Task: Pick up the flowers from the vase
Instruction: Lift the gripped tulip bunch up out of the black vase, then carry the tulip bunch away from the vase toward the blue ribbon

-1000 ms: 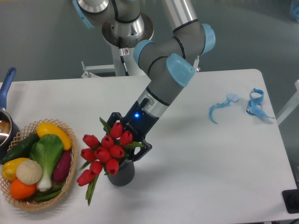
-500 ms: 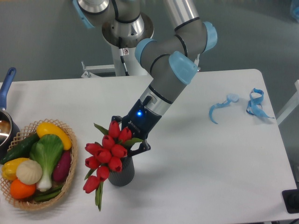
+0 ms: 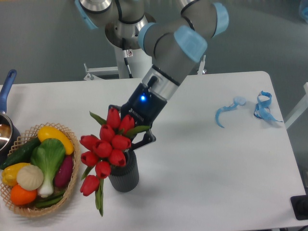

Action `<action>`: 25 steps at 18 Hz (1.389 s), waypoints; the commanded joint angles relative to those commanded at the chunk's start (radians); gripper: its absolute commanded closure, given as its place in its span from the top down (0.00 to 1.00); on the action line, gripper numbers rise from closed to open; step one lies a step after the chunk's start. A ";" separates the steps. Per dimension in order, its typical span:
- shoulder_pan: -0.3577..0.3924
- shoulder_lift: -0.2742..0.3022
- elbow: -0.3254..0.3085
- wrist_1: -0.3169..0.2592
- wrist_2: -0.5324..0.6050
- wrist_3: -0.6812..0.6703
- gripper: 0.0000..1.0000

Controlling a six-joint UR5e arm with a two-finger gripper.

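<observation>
White tabletop fills the fixed camera's view (image 3: 207, 159), with a grey wall or floor behind and the arm's round base beyond the far edge. Near the front edge, left of centre, stands the dark ribbed vase (image 3: 124, 174), and the red tulip bunch (image 3: 109, 147) sits over its mouth with its lower buds and a leaf trailing down the vase's left side. The gripper (image 3: 130, 130) is behind the bunch, its dark fingers closed around the stems or upper leaves, though the exact contact is hidden by the blooms. Compared with half a second ago the arm's wrist and elbow have risen and the whole bunch sits higher over the vase, with the topmost bud further from the rim; over the last second the flowers have climbed almost wholly in the latter half while the vase has stayed put. That suggests the lift is under way and the stems are partly drawn out, but whether they are clear of the mouth cannot be told. At the left edge a wicker basket (image 3: 72, 185) holds vegetables, beside a pan with a blue handle (image 3: 6, 89). Toward the right edge lie two blue curled strips (image 3: 228, 109).
</observation>
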 joint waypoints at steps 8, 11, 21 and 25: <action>0.046 0.017 0.127 -0.003 -0.046 -0.160 0.30; 0.103 0.017 0.147 -0.011 -0.086 -0.164 0.30; 0.253 -0.038 0.160 -0.008 -0.098 -0.028 0.30; 0.299 -0.060 0.154 -0.006 -0.098 0.015 0.30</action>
